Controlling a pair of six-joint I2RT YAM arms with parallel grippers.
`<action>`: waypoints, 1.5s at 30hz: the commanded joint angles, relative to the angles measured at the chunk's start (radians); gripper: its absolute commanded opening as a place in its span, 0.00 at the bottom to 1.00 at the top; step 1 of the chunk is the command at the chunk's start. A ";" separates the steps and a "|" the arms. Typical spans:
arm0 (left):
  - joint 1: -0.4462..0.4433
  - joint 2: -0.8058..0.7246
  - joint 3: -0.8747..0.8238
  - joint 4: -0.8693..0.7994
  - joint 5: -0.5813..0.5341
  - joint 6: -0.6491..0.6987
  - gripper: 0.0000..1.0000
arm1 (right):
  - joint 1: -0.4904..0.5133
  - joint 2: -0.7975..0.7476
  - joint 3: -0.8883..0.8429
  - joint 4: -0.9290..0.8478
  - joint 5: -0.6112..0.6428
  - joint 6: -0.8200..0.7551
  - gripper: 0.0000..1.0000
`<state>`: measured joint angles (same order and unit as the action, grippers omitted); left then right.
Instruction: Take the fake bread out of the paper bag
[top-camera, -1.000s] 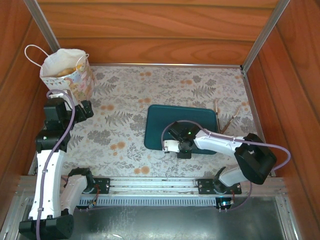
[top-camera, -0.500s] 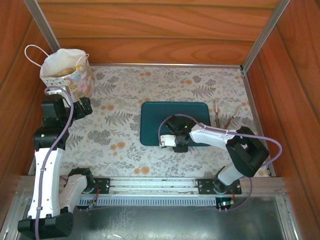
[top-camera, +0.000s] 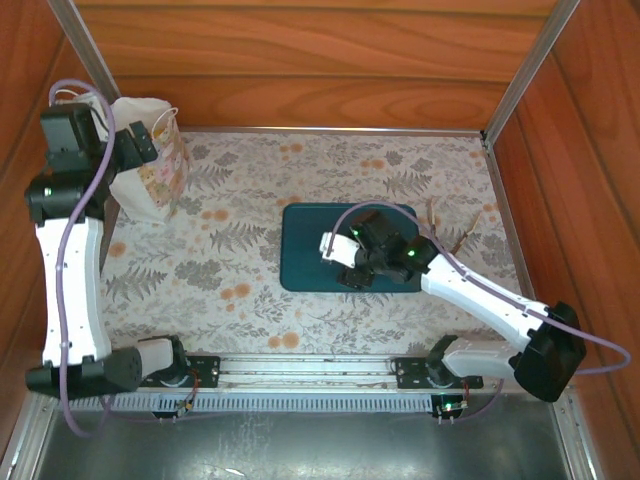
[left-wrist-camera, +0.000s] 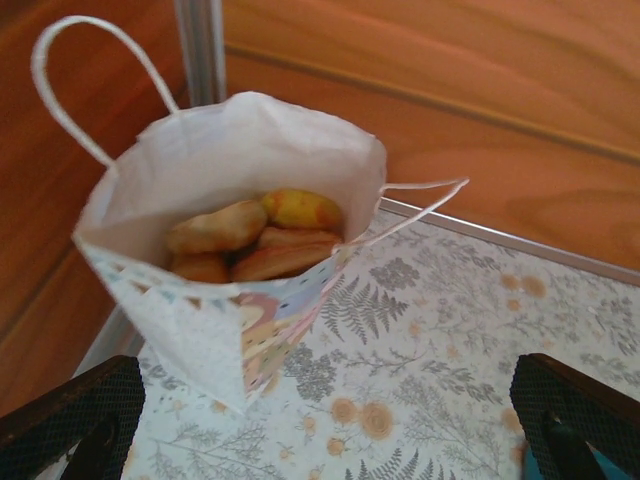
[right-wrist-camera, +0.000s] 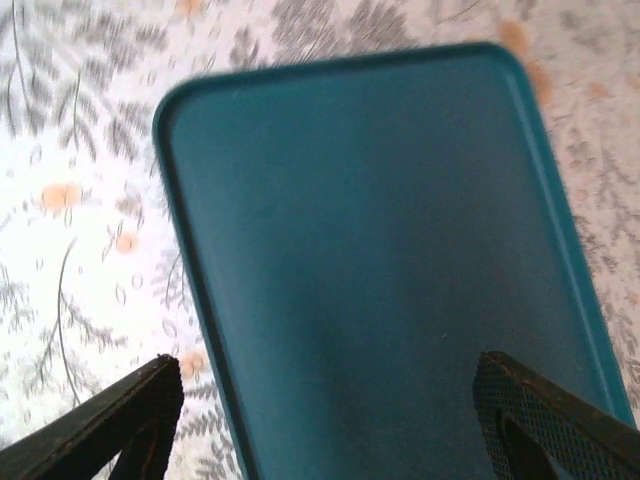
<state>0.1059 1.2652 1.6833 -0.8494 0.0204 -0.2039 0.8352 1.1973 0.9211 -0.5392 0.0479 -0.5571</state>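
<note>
The paper bag stands upright at the table's 10 o'clock corner, with the fake bread inside. The left gripper hovers close by, jaws wide, empty. The right gripper, jaws spread, empty, hangs above the teal tray.

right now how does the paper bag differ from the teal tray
The paper bag is white with pastel print; the tray is plain teal. The paper bag stands at far left; the tray lies flat mid-table. The paper bag holds fake bread; the tray's visible surface carries none. Both rest on the floral tablecloth.
</note>
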 joint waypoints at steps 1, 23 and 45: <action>0.006 0.111 0.098 -0.062 0.183 0.090 1.00 | -0.008 -0.002 0.049 0.079 -0.019 0.277 0.82; -0.098 0.490 0.378 -0.148 0.253 0.341 0.21 | -0.218 0.205 0.291 0.230 -0.381 1.276 1.00; -0.532 0.285 0.008 -0.137 0.229 0.128 0.00 | -0.383 0.252 0.195 0.129 -0.458 1.430 0.99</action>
<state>-0.3779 1.5463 1.7233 -0.9806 0.2394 -0.0093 0.4732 1.4948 1.1408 -0.3641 -0.4397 0.8494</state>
